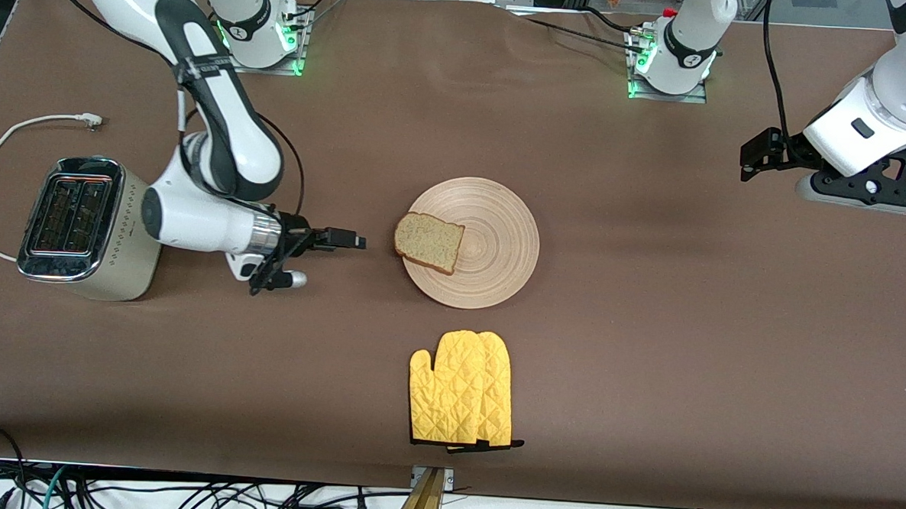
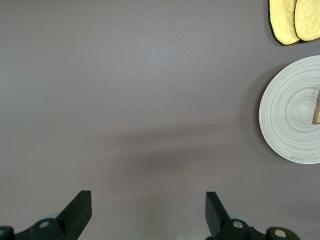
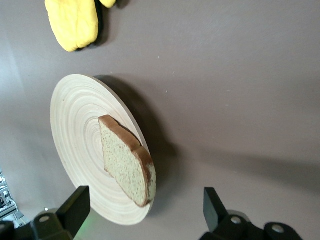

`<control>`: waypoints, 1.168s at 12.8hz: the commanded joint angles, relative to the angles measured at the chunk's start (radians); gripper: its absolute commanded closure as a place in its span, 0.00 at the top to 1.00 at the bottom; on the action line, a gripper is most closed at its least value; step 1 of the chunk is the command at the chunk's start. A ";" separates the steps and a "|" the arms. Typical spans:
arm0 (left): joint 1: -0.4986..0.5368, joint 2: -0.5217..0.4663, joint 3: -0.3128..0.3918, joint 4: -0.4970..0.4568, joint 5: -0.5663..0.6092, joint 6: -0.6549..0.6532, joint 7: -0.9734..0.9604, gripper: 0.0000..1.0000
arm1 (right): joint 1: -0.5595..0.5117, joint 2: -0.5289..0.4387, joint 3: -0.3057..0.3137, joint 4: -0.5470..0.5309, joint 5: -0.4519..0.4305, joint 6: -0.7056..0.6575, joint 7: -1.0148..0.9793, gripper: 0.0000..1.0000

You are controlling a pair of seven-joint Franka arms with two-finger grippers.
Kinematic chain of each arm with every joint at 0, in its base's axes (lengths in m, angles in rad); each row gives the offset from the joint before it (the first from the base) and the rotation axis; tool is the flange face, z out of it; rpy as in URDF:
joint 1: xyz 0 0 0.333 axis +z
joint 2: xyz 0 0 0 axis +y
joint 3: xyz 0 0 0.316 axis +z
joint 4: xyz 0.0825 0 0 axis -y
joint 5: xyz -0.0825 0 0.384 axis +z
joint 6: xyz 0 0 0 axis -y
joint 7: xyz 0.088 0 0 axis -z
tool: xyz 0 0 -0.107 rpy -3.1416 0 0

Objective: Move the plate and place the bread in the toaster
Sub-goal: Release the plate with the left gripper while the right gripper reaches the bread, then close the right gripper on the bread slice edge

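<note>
Bread lies on the plate's edge toward the toaster, with the right gripper between them, fingers apart, a mitt nearer the camera, the left gripper, fingers apart, waiting over bare table.

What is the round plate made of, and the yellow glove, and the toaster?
The plate looks like pale, unpolished wood: ring grooves run around it. The yellow glove, an oven mitt, looks like padded cloth, stitched in a diamond quilt pattern. The toaster has a shiny, mirror-like top, likely chrome metal; its cream side could be painted metal or plastic.
</note>
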 commanded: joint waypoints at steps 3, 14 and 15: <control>0.021 0.025 -0.003 0.016 0.022 0.027 -0.002 1.00 | -0.007 0.086 0.123 -0.028 0.027 0.157 -0.027 1.00; 0.012 0.018 -0.019 0.016 0.037 0.010 -0.014 1.00 | -0.007 0.136 0.165 -0.048 0.130 0.185 -0.091 0.99; 0.012 0.018 -0.019 0.016 0.037 0.010 -0.014 1.00 | -0.007 0.136 0.165 -0.050 0.130 0.179 -0.093 0.88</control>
